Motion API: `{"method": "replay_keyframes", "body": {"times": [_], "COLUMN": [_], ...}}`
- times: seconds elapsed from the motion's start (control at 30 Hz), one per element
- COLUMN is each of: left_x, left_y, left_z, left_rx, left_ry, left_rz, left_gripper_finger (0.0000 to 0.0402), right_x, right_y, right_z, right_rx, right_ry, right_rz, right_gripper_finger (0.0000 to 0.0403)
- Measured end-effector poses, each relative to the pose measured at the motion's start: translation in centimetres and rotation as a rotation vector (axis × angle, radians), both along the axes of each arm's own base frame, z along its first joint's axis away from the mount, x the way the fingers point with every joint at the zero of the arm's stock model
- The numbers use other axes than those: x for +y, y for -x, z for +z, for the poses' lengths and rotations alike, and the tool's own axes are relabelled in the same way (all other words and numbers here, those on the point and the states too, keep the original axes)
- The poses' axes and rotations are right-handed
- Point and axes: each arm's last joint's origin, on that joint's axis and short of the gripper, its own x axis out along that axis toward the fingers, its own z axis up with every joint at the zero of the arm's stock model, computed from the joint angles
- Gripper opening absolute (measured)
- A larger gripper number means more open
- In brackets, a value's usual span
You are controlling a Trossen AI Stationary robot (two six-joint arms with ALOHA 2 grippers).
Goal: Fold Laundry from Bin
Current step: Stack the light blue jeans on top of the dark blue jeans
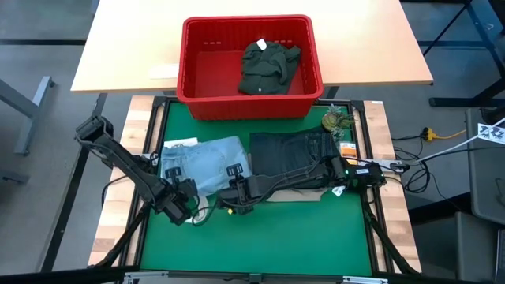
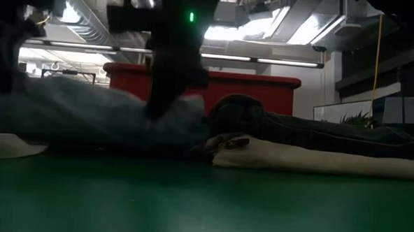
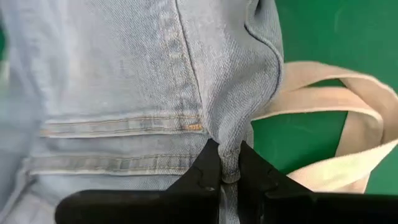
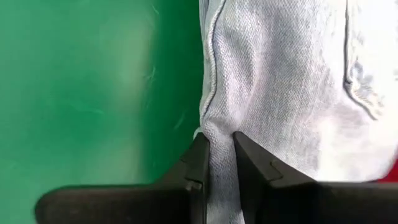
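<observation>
Both grippers are clamped on the light blue jeans (image 1: 207, 162) — the left gripper (image 3: 222, 179) pinches a fold near the waistband seam, the right gripper (image 4: 216, 163) the fabric's edge. The jeans lie on the green mat (image 1: 260, 237) just in front of the red bin (image 1: 251, 99), beside dark jeans (image 1: 288, 154); a dark green garment (image 1: 268, 67) sits inside the bin.

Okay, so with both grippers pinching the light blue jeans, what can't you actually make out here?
- Beige trousers, high view: mostly covered by the dark navy jeans.
- Red plastic bin, low view: lower walls and contents hidden behind laundry.
- Light blue denim jeans, wrist views: cut off by the edges.
</observation>
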Motion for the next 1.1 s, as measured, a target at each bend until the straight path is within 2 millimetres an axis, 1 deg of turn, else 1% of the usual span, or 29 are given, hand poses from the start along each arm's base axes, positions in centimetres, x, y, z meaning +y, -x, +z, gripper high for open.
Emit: {"method": "replay_keyframes", "body": {"times": [0.13, 0.27, 0.37, 0.53, 0.67, 0.83, 1.1], "left_x": [-0.2, -0.2, -0.3, -0.3, 0.1, 1.3, 3.8], "left_y": [-0.2, -0.3, -0.4, -0.6, -0.8, -1.2, -2.7], "left_z": [2.4, 4.9, 6.5, 8.4, 9.6, 10.8, 11.1], "left_rx": [0.023, 0.029, 0.015, -0.024, -0.057, -0.079, -0.101], "left_ry": [-0.012, -0.022, -0.018, -0.008, -0.043, -0.088, -0.172], "left_rz": [0.000, 0.001, 0.021, 0.027, 0.040, 0.087, 0.129], "left_gripper_finger": [0.0013, 0.0012, 0.0012, 0.0012, 0.0012, 0.0012, 0.0012], "right_x": [0.0, -0.1, -0.5, -2.4, -4.3, -6.4, -9.3], "right_y": [-0.1, 0.0, 0.4, 0.8, 1.1, 1.8, 3.5], "right_z": [3.1, 5.7, 6.8, 8.1, 8.8, 9.8, 13.0], "right_rx": [-0.011, -0.039, -0.039, -0.068, -0.080, -0.074, -0.085], "right_ry": [0.003, 0.074, 0.109, 0.124, 0.138, 0.179, 0.295], "right_rz": [0.034, 0.076, 0.112, 0.087, 0.070, 0.073, 0.073], "right_gripper_finger": [0.0048, 0.0047, 0.0047, 0.0047, 0.0047, 0.0046, 0.0046]}}
